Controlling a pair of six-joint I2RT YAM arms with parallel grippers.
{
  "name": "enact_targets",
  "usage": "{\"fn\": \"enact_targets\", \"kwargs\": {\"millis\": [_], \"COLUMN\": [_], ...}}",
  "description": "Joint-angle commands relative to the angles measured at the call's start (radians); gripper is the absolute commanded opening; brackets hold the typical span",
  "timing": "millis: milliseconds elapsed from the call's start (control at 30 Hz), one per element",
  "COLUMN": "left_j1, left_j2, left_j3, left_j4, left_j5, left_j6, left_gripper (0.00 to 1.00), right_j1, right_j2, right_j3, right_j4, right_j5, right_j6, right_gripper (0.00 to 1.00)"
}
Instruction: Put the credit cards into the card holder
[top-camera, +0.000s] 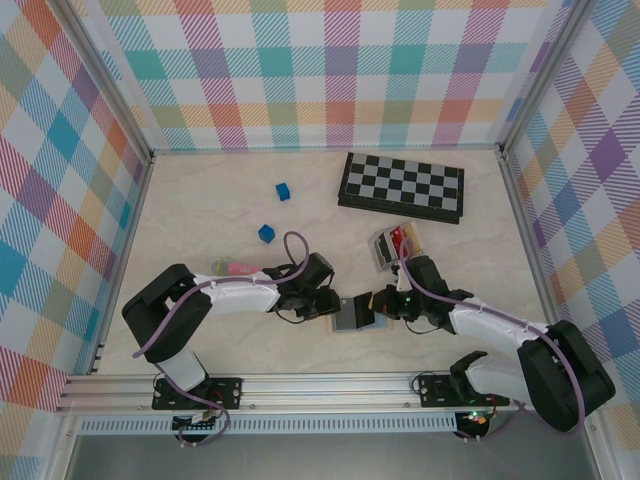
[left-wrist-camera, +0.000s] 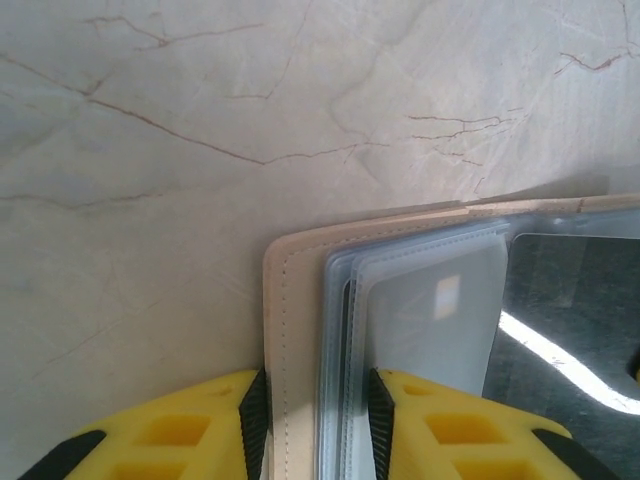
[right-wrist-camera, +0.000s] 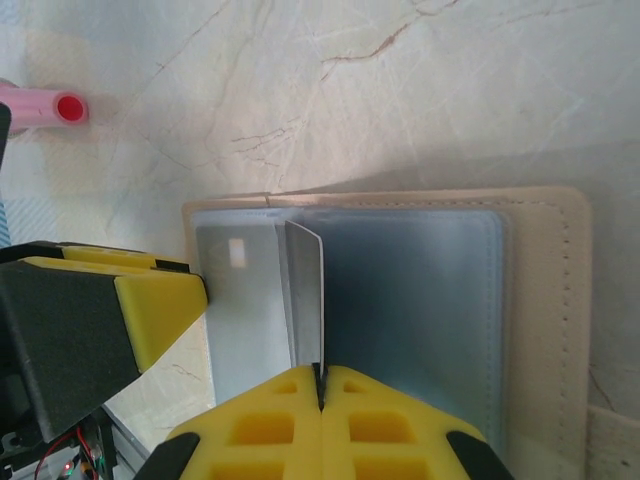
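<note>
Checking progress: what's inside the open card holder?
Inside the card holder, clear sleeves; the right hand holds a dark card edge-down over them. Whether any sleeve holds a card is hidden.

Three views: one high and wide, two riding close on the wrists.

The top camera sits above and behind the arm bases and looks down and away, taking in the whole table (top-camera: 200, 200) out to the far wall. The left wrist camera rides just behind the left gripper (left-wrist-camera: 316, 392), very near the holder (left-wrist-camera: 290, 350), and faces across its edge to bare table. The right wrist camera, just as near, looks past the right gripper (right-wrist-camera: 322, 378) onto the open holder, with a left finger (right-wrist-camera: 165, 300) at its left. All three views share the holder, near the table's middle.
</note>
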Motion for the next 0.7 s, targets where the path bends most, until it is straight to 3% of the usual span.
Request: {"fn": "enact_targets", "kwargs": {"millis": [0,367,667], "left_j1": [-0.031,-0.036,-0.036], "left_j2": [0.039,0.046,0.048], "left_j3": [0.012,0.018,0.026], "left_j4": [0.007,0.017,0.014], "left_j5": [0.023,0.025,0.017], "left_j6": [-0.007,-0.006,-0.012], "left_gripper": [0.33,0.33,0.33], "right_j1": [0.005,0.018,0.018], "right_j2": [-0.013,0.095,0.069], "right_j3": [-0.026,-0.021,-0.017], "right_j4": [-0.010,0.111,0.032], "right_j5": [0.046,-0.071,-0.079], "right_j6": [0.002,-0.021,-0.047], "right_gripper": [0.02,0.02,0.02]}}
